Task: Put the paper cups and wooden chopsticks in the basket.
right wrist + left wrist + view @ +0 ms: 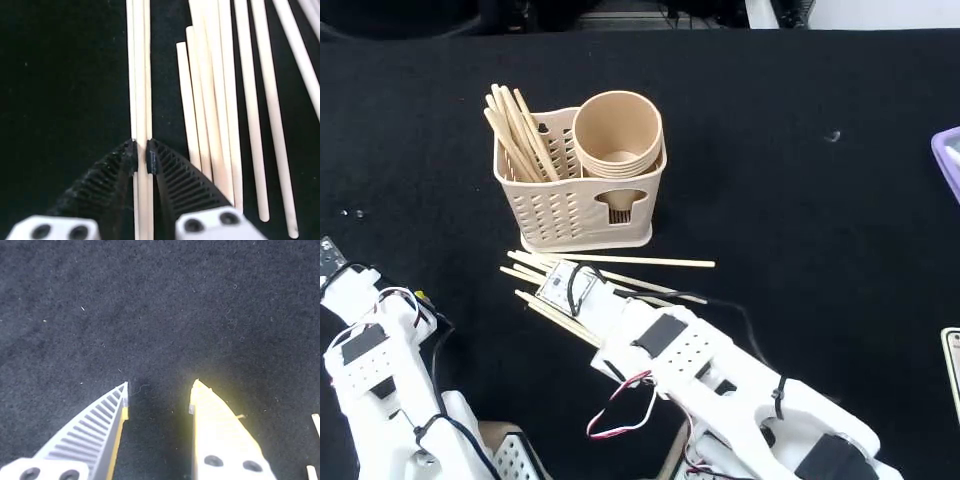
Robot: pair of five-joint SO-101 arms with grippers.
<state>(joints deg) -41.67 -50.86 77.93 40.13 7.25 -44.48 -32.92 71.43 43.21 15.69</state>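
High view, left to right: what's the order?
left arm → chopsticks standing in the basket → stacked paper cups → purple object at the right edge. Omitted for overlap: loose chopsticks, right arm.

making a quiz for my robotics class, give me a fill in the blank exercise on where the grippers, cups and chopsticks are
1. The right gripper is ____ on loose chopsticks lying on the table.
2. The left gripper hangs ____ over bare table.
3. The paper cups stand stacked inside the ____.
Missing words: shut; open; basket.
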